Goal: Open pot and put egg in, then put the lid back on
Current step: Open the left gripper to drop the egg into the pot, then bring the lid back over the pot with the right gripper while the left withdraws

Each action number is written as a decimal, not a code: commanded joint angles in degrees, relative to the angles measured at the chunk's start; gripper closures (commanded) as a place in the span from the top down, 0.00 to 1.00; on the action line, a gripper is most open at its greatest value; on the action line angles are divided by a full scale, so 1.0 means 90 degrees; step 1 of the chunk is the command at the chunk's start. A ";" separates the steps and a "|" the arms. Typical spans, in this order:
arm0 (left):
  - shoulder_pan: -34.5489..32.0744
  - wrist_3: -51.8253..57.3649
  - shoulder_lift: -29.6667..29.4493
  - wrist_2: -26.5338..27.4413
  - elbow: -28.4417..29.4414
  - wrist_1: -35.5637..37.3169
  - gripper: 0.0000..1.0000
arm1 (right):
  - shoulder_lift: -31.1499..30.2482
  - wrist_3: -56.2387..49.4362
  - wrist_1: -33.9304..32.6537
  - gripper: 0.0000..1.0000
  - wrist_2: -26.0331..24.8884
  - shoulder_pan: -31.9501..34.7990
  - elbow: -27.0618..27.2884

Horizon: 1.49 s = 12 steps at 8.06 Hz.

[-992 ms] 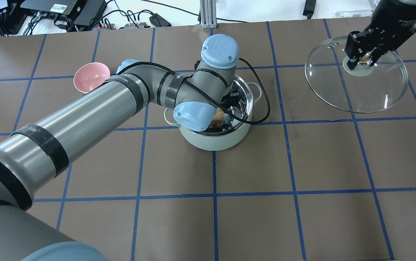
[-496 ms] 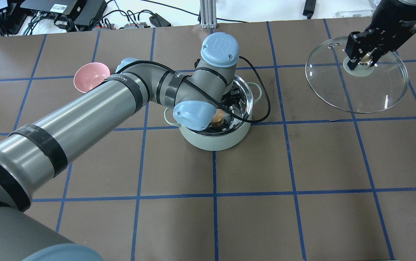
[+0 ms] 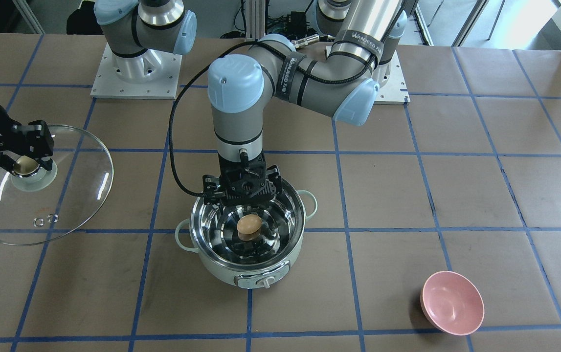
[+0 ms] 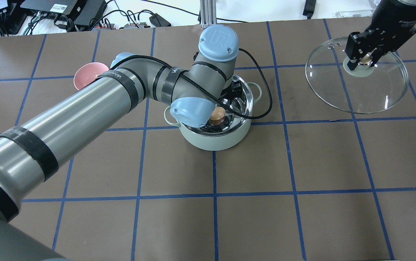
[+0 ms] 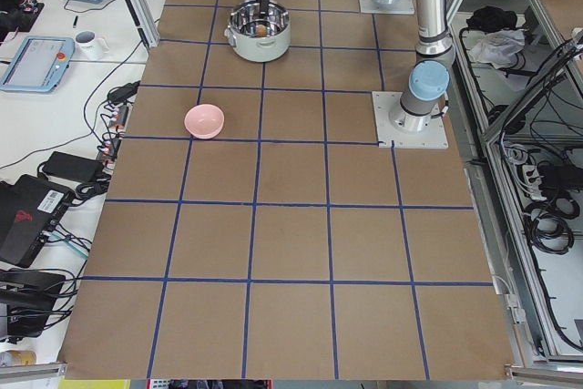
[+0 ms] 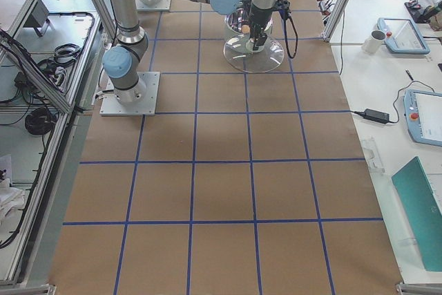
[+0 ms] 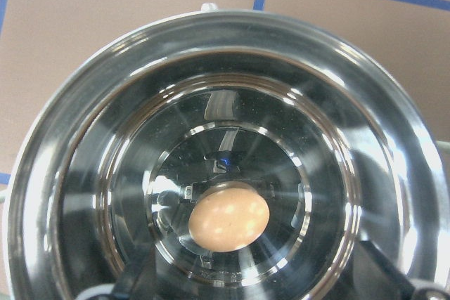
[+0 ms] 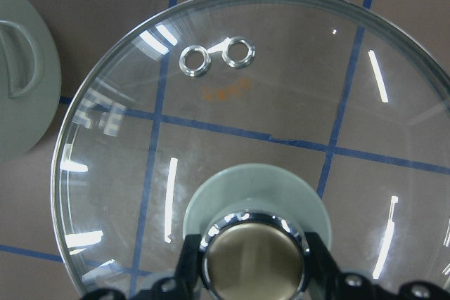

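Observation:
The mint-green pot point(image 3: 221, 274) stands open at the table's middle, and the tan egg point(image 3: 249, 224) lies on its steel bottom. My left gripper point(image 3: 242, 194) hovers over the pot's far rim, open and empty. In the left wrist view the egg point(image 7: 228, 216) lies alone, with dark fingertips point(image 7: 137, 282) at the lower corners. My right gripper point(image 3: 25, 164) is shut on the beige knob of the glass lid point(image 3: 75, 195) and holds it above the table, well off to the pot's side. The overhead view shows the pot point(image 4: 211, 141), the egg point(image 4: 216, 114) and the lid point(image 4: 356, 94).
A pink bowl point(image 3: 451, 303) sits on the brown paper on the robot's left side, away from the pot. Blue tape lines grid the table. My left arm reaches over the pot from the bowl's side point(image 4: 86, 74).
My left wrist has drawn up and back from the pot, and more of the egg shows on the pot's bottom. The right gripper and the lid have not moved.

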 commanded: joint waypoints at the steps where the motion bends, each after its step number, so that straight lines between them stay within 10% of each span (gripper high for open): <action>1: 0.0284 0.0342 0.1066 -0.0010 0.0027 -0.1454 1.00 | -0.0030 0.0018 -0.0009 0.00 0.0038 0.0045 -0.0009; 5: 0.1211 0.1356 0.2359 -0.0184 0.0231 -0.3754 1.00 | -0.0050 0.1254 -0.0271 0.00 0.0263 0.1388 -0.0048; 12: 0.2406 0.3524 0.2438 -0.0286 0.0408 -0.4079 1.00 | 0.0633 0.2614 -0.1141 0.00 0.0438 0.3120 -0.0097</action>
